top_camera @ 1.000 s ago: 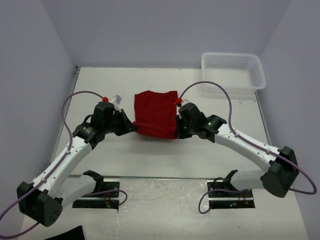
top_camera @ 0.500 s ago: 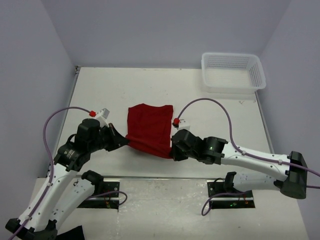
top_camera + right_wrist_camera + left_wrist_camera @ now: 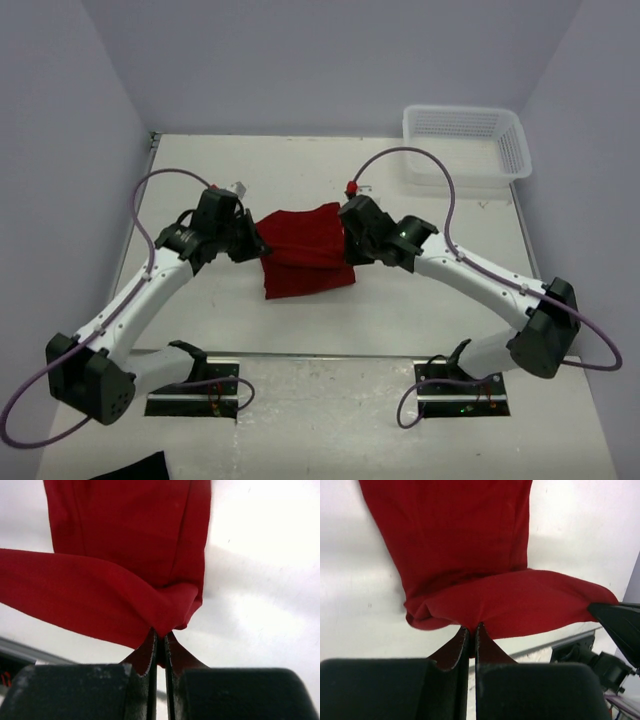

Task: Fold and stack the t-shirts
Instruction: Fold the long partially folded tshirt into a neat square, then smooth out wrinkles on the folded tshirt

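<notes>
The dark red t-shirt [image 3: 305, 250] lies partly folded at the middle of the table, one edge lifted between the two arms and the rest lying on the table below it. My left gripper [image 3: 256, 243] is shut on the shirt's left edge [image 3: 470, 615]. My right gripper [image 3: 348, 235] is shut on the shirt's right edge [image 3: 165, 615]. In both wrist views the cloth hangs from the closed fingertips, folded over itself.
A white mesh basket [image 3: 465, 143] stands at the far right corner of the table. A black cloth scrap [image 3: 130, 468] lies off the table at the bottom left. Purple cables loop above both arms.
Both grippers, holding the shirt, first pulled back toward the near edge, then moved forward and up again, so the held edge now lies over the rest of the shirt.
</notes>
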### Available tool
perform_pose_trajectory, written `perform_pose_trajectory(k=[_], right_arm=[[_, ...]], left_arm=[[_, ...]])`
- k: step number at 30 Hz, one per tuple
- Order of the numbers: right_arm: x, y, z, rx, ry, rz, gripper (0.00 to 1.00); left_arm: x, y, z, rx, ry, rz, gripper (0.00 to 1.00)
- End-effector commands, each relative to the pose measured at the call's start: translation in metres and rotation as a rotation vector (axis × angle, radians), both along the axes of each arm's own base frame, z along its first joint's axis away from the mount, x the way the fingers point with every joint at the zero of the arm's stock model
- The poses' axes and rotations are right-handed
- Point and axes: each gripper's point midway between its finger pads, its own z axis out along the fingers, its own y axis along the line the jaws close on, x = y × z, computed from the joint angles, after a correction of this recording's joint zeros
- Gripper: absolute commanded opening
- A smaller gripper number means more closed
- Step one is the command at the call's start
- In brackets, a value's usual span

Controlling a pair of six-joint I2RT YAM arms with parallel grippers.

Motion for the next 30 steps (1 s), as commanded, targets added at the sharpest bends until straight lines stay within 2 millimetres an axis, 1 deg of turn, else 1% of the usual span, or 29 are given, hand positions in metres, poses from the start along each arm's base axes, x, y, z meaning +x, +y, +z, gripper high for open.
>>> perform_pose_trajectory(k=[1,2,3,4,5,6,7,8,9,10,11,12,13,14,15,16,17,18,19,20,21,22,23,24,25,26,28,29,30], right_arm=[[0.034,0.000,0.010,-0.036,-0.027,0.069,0.00],[0.054,-0.003,0.020,-0.032,-0.053,0.060,0.00],[0.064,-0.003,0.018,-0.037,-0.052,0.067,0.00],[0.073,0.006,0.005,-0.031,-0.013,0.102,0.00],[0.094,0.004,0.014,-0.020,-0.036,0.097,0.00],[0.107,0.009,-0.009,-0.043,0.014,0.114,0.00],[0.121,0.021,0.000,-0.017,-0.002,0.167,0.00],[0.136,0.018,-0.007,-0.029,0.005,0.157,0.00],[0.146,0.019,-0.017,-0.037,0.028,0.164,0.00],[0.151,0.026,-0.050,-0.033,0.123,0.201,0.00],[0.174,0.028,-0.041,-0.019,0.089,0.193,0.00],[0.182,0.029,-0.048,-0.015,0.099,0.193,0.01],[0.194,0.033,-0.061,-0.006,0.115,0.202,0.08],[0.204,0.029,-0.065,0.002,0.119,0.190,0.31],[0.210,0.027,-0.071,0.002,0.126,0.188,0.40],[0.225,0.026,-0.075,0.001,0.111,0.189,0.48],[0.236,0.025,-0.073,-0.001,0.079,0.183,0.60],[0.248,0.025,-0.062,0.004,0.041,0.178,0.69],[0.256,0.018,-0.061,0.004,0.034,0.174,0.76],[0.262,0.013,-0.062,-0.009,0.024,0.166,0.80],[0.267,0.008,-0.058,-0.021,0.004,0.150,0.82],[0.269,0.002,-0.053,-0.033,-0.006,0.138,0.82],[0.267,-0.003,-0.035,-0.033,-0.035,0.131,0.83],[0.270,-0.007,-0.024,-0.039,-0.079,0.111,0.84],[0.260,-0.011,-0.031,-0.053,-0.059,0.114,0.86],[0.256,-0.014,-0.013,-0.044,-0.090,0.110,0.96],[0.247,-0.019,-0.011,-0.050,-0.076,0.106,0.98],[0.243,-0.021,-0.009,-0.055,-0.067,0.100,0.98],[0.236,-0.025,-0.006,-0.054,-0.064,0.083,0.98]], left_arm=[[0.063,0.003,0.026,0.022,-0.131,0.049,0.00],[0.075,0.004,0.026,0.025,-0.145,0.050,0.00],[0.087,0.007,0.009,0.043,-0.094,0.063,0.00],[0.101,0.012,0.014,0.035,-0.099,0.079,0.00],[0.112,0.014,0.012,0.044,-0.107,0.082,0.00],[0.127,0.017,0.001,0.057,-0.080,0.097,0.00],[0.141,0.024,-0.004,0.061,-0.087,0.118,0.00],[0.147,0.025,-0.011,0.053,-0.064,0.115,0.00],[0.162,0.024,-0.024,0.056,-0.028,0.118,0.00],[0.170,0.027,-0.032,0.076,-0.013,0.135,0.00],[0.176,0.027,-0.039,0.084,-0.003,0.141,0.00],[0.183,0.027,-0.055,0.094,0.029,0.141,0.00],[0.189,0.029,-0.063,0.092,0.039,0.159,0.00],[0.190,0.031,-0.079,0.098,0.070,0.166,0.00],[0.194,0.038,-0.086,0.110,0.076,0.194,0.00],[0.201,0.039,-0.089,0.106,0.060,0.213,0.05],[0.204,0.041,-0.094,0.115,0.069,0.231,0.05],[0.208,0.045,-0.095,0.134,0.055,0.259,0.10],[0.220,0.044,-0.088,0.120,-0.001,0.262,0.14],[0.224,0.045,-0.081,0.124,-0.027,0.272,0.18],[0.227,0.049,-0.075,0.148,-0.051,0.292,0.23],[0.234,0.053,-0.063,0.176,-0.106,0.301,0.39],[0.237,0.055,-0.039,0.190,-0.170,0.308,0.48],[0.239,0.060,-0.027,0.239,-0.216,0.338,0.55],[0.239,0.060,-0.015,0.262,-0.261,0.330,0.69],[0.238,0.059,0.003,0.262,-0.309,0.320,0.75],[0.236,0.055,0.018,0.274,-0.350,0.297,0.80],[0.232,0.053,0.026,0.268,-0.365,0.293,0.81],[0.226,0.048,0.026,0.253,-0.354,0.270,0.81]])
